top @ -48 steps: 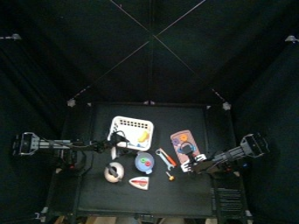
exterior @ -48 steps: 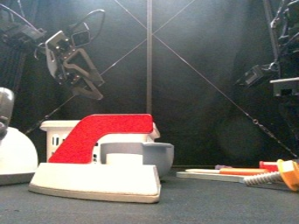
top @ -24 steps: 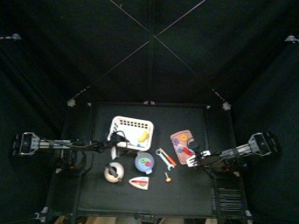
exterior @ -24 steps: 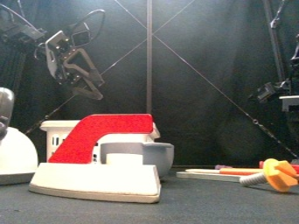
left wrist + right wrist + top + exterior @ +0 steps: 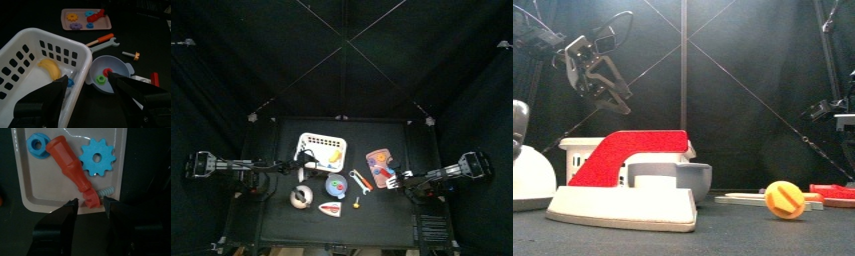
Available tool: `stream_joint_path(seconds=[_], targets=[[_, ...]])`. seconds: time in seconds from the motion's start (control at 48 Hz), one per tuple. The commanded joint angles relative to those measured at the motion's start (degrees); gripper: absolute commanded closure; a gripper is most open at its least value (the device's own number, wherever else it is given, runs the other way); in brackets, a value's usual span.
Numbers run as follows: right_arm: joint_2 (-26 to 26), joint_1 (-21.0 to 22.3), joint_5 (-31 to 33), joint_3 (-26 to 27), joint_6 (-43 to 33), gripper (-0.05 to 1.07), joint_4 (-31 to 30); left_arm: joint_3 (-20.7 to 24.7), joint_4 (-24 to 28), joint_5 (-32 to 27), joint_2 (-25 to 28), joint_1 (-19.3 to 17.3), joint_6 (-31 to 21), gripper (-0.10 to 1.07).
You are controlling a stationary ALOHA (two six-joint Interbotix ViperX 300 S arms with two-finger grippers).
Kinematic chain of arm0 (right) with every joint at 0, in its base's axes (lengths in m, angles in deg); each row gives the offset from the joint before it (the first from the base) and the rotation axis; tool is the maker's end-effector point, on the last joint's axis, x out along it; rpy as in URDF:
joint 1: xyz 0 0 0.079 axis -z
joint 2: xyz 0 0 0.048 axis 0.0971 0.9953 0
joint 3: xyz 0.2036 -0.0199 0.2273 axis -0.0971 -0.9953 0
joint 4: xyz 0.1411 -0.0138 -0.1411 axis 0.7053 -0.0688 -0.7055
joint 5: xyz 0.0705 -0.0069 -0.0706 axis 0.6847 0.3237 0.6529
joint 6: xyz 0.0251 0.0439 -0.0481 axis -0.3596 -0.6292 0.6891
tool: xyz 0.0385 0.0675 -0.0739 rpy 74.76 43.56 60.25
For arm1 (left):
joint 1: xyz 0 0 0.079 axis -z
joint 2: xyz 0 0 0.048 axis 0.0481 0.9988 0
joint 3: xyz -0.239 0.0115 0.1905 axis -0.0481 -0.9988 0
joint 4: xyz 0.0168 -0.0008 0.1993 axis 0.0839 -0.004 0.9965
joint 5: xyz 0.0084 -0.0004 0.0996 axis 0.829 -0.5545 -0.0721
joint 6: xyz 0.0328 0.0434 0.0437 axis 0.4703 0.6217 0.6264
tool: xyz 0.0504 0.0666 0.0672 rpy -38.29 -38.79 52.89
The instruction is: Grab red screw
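Observation:
The red screw point(image 5: 69, 161) lies slanted on a pale tray point(image 5: 40, 188), between a blue nut point(image 5: 37, 145) and a blue gear point(image 5: 97, 158). Its grey threaded tip point(image 5: 105, 192) points off to the side, and my right gripper point(image 5: 89, 204) is open, with one jaw on each side of the screw's lower end and small gaps showing. In the top view that tray point(image 5: 381, 160) sits right of the middle, with the right arm at its near right corner. My left gripper point(image 5: 87, 82) hangs open above a white basket point(image 5: 27, 50) and a bowl point(image 5: 115, 66).
A banana point(image 5: 49, 69) lies in the basket. A grey wrench, an orange-handled screwdriver point(image 5: 104, 41) and a small bolt point(image 5: 131, 54) lie on the table between bowl and tray. In the front view a red-and-white block point(image 5: 627, 185) stands near, with a yellow-headed bolt point(image 5: 784, 198) to its right.
The right arm has drawn back toward the table's right edge and its jaws have narrowed a little. In the front view the yellow-headed bolt has rolled left.

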Motion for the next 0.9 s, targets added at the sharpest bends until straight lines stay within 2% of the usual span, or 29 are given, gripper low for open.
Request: stream_joint_path(seconds=[0.0, 0.625, 0.875], targets=[[0.0, 0.5, -0.3, 0.1, -0.1, 0.27, 0.1, 0.7, 0.0, 0.3, -0.2, -0.2, 0.0, 0.00], [0.4, 1.1, -1.4, 0.4, 0.0, 0.49, 0.0, 0.6, 0.0, 0.3, -0.2, -0.3, 0.0, 0.00], [-1.3, 0.8, -0.3, 4.4, 0.6, 0.50, -0.3, 0.5, 0.0, 0.3, -0.2, -0.6, 0.0, 0.00]])
